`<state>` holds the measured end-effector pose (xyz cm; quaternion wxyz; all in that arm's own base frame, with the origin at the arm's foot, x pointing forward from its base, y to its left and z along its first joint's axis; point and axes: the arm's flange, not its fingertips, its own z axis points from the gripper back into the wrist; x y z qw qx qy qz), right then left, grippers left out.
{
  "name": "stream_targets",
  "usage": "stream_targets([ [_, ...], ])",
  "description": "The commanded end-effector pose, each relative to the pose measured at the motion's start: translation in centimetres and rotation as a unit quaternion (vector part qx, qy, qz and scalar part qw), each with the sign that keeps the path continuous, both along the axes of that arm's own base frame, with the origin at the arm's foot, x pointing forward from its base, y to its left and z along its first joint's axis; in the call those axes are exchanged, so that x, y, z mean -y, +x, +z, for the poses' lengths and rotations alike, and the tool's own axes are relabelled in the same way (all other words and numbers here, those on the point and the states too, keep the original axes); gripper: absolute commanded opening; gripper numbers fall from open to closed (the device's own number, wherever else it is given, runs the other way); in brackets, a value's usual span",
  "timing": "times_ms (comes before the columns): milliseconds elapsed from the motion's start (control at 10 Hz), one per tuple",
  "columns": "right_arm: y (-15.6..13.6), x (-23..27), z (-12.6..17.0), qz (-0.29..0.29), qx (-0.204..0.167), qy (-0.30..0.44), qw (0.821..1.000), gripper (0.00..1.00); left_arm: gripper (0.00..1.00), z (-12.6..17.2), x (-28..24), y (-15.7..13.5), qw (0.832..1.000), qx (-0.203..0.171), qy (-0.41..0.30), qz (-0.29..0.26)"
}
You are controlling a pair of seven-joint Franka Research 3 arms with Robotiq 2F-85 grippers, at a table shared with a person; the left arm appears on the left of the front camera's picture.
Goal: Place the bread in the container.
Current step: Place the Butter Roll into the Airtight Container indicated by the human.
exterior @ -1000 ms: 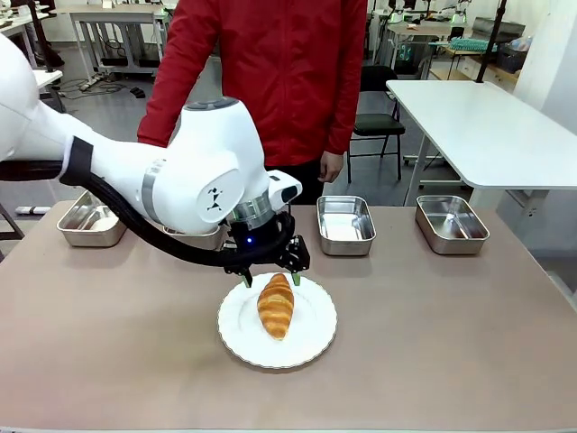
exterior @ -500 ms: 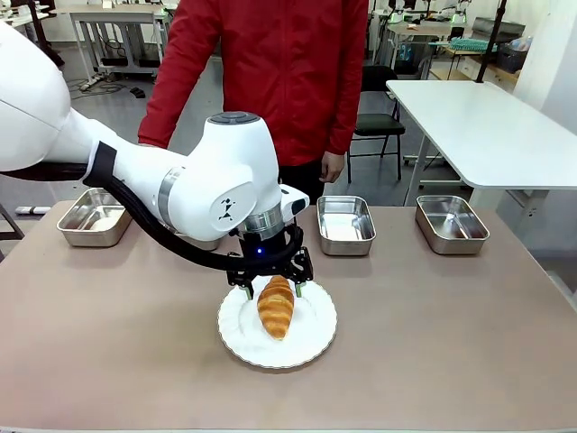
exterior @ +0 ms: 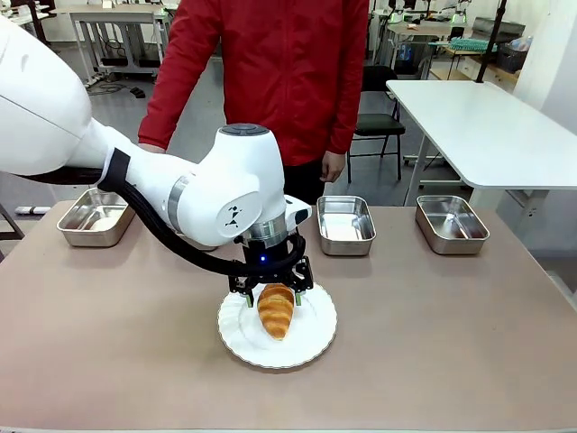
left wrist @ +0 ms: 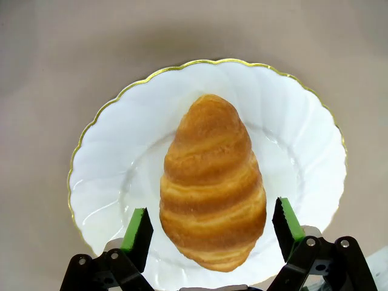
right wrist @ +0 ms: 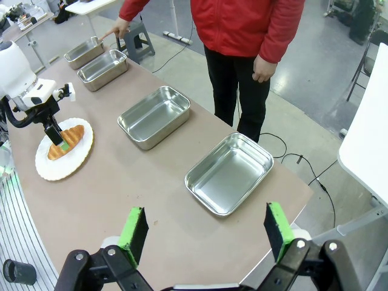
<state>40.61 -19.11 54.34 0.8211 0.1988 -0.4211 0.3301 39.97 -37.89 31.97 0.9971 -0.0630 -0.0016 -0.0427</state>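
Four steel pans (right wrist: 154,116) line the brown table's (exterior: 451,325) far edge

No words, brands or numbers can be read — not on the pans, the plate, the surface or the red jacket. The one sign is a small black mark on the left arm's (exterior: 230,194) white wrist housing in the front view — a cluster of dots and short strokes, too small to make out.
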Motion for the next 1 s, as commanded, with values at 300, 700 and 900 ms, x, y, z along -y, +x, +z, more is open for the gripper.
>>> stream_targets([
  [300, 0.01, -0.02, 0.08, 0.001, 0.003, 0.003, 1.000, 1.00, 1.00, -1.18, 1.09, 0.89, 1.000, 0.005, 0.026, 0.004],
  [700, 0.01, -0.02, 0.08, 0.001, 0.003, 0.003, 1.000, 1.00, 0.75, -0.84, 1.22, 0.68, 0.999, 0.001, 0.036, -0.008],
  [900, 0.01, -0.02, 0.08, 0.001, 0.003, 0.003, 1.000, 1.00, 0.60, -0.96, 1.04, 0.83, 1.000, 0.003, 0.021, -0.015],
])
